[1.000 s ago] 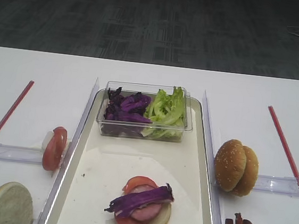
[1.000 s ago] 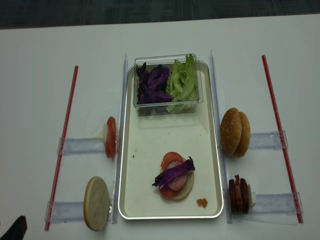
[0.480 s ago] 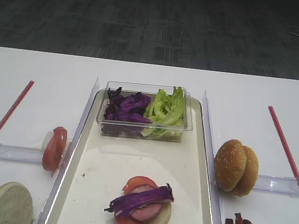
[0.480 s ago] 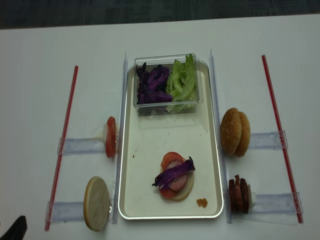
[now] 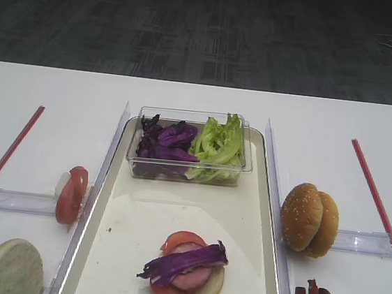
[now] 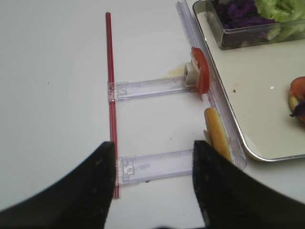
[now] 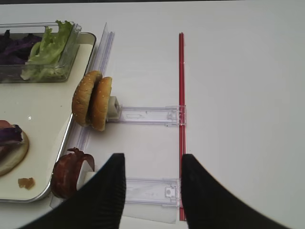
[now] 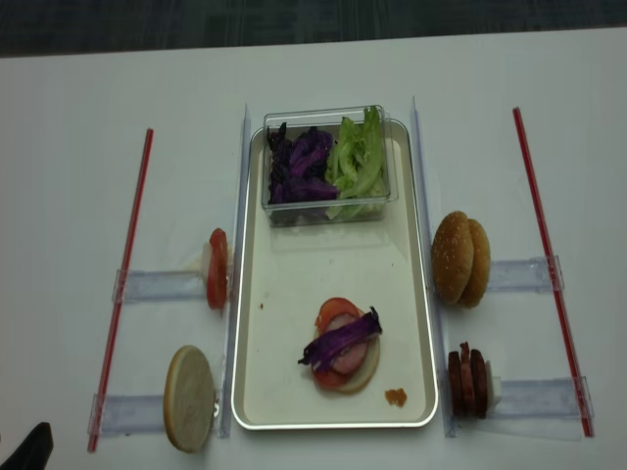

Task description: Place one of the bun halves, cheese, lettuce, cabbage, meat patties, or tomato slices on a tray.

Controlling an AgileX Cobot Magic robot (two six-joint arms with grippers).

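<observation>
Colours, placed relative to the tray (image 8: 255,392), cream-white floored with a shiny silver rim. On it: dark violet cabbage (image 8: 341,341) with paler streaks, over a pink meat slice, red tomato and pale bun. At its far end: ruffled light-green lettuce (image 8: 358,162). Right of it: golden-brown, sesame-speckled bun halves (image 8: 461,258). Left of it: red tomato slices (image 8: 217,268). Beyond both sides: red strips (image 8: 547,255).

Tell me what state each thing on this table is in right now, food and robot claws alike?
Purple cabbage strip: draped over the pink meat slice on the stack.
Silver-rimmed tray: holds stack and tub.
Clear plastic tub: uncovered, filled with cabbage and lettuce.
Sesame bun halves: upright on their rack.
Left gripper: open, empty.
Right gripper: open, empty.
</observation>
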